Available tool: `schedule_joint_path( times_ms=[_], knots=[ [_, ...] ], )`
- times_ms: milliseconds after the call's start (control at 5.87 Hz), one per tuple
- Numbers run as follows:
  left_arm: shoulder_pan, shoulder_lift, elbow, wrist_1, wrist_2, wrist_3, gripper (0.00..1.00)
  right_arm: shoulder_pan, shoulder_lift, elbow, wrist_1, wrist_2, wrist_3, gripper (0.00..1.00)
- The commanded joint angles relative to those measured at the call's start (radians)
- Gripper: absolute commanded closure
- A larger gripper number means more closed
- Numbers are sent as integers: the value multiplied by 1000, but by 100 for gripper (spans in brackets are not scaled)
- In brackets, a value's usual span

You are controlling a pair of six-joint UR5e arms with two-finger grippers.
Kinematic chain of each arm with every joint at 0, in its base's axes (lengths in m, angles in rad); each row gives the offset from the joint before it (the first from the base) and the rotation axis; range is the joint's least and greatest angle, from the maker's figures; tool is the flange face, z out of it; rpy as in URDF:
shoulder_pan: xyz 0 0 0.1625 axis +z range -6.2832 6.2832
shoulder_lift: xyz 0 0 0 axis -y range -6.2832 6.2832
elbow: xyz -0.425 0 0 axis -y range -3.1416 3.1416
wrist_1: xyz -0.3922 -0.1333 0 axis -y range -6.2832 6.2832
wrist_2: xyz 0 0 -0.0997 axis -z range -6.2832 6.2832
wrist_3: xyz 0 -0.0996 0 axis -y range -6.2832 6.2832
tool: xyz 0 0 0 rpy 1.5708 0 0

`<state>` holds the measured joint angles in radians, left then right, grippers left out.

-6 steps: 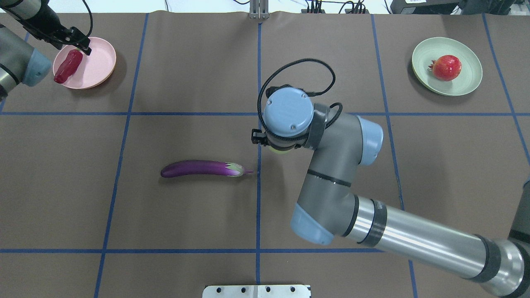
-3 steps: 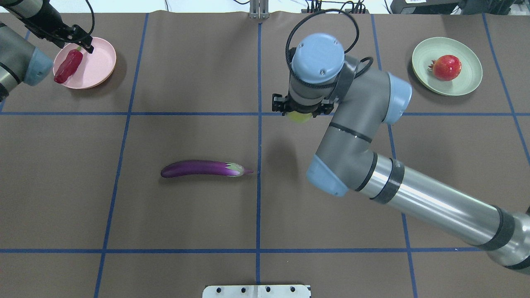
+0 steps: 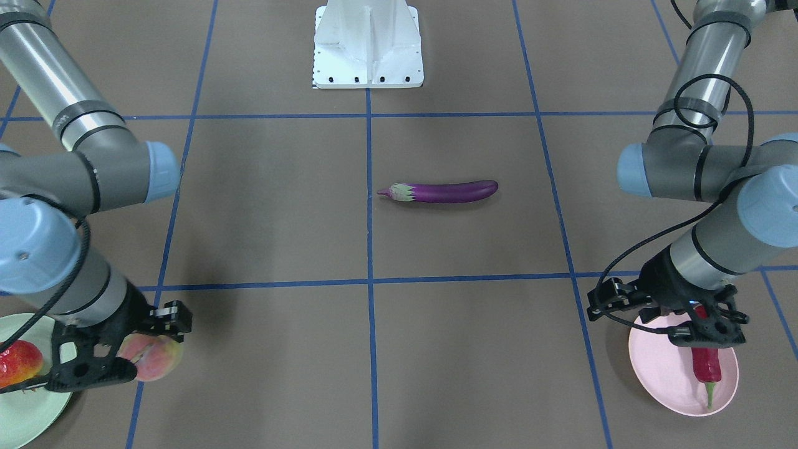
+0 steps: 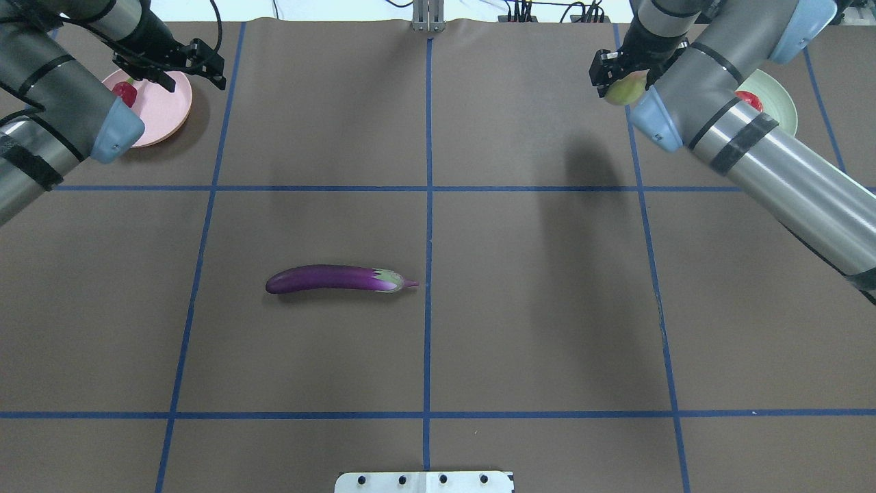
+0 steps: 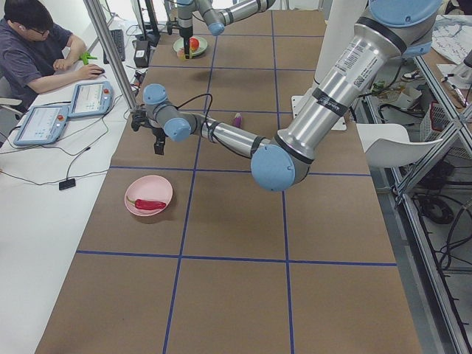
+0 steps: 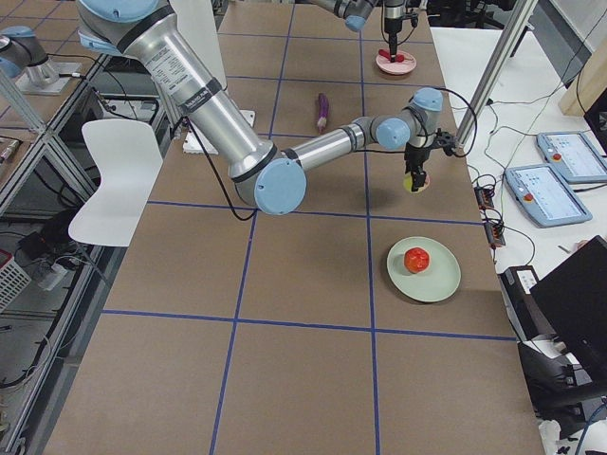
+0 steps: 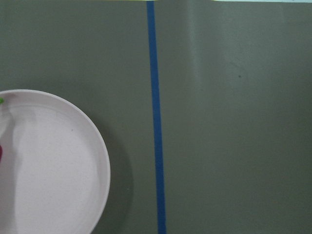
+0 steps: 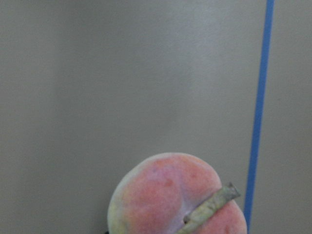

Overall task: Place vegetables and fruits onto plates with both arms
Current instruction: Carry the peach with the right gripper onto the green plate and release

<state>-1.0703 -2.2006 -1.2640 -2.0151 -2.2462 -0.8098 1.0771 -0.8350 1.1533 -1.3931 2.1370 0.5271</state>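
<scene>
gripping the peach (image 3: pixel 156 358), our right pincer (image 3: pixel 138 357) hovers near the green plate (image 3: pixel 28 408). our left pincer (image 3: pixel 707 333) hangs spread and empty beside the pink plate (image 3: pixel 661 368) with the chili; the eggplant (image 3: pixel 442 191) lies midway on the tabletop (image 3: pixel 280 206).

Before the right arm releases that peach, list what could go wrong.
1. The right pincer holds the peach beside the green plate, not over it. Released now, it would likely land on the table and roll.
2. The pomegranate already sits on that plate, so the peach may bump it.
3. The long eggplant might overhang the pink plate beside the chili.
</scene>
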Motion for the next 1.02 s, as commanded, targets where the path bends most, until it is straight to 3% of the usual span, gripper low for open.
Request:
schedule_joint_path(
  times_ms=[0, 511, 682, 852],
  knots=[
    [29, 1, -58, 2, -1, -66, 0, 107, -21, -200, 172, 90, -152, 100],
    [36, 2, -90, 2, -3, -104, 0, 153, -19, -432, 356, 57, -161, 99],
    [64, 2, -121, 2, -3, -153, 0, 153, -19, -435, 367, 35, -157, 1],
    [123, 11, -161, 2, 0, -289, 0, 153, -18, -435, 367, 34, -153, 0]
  ],
)
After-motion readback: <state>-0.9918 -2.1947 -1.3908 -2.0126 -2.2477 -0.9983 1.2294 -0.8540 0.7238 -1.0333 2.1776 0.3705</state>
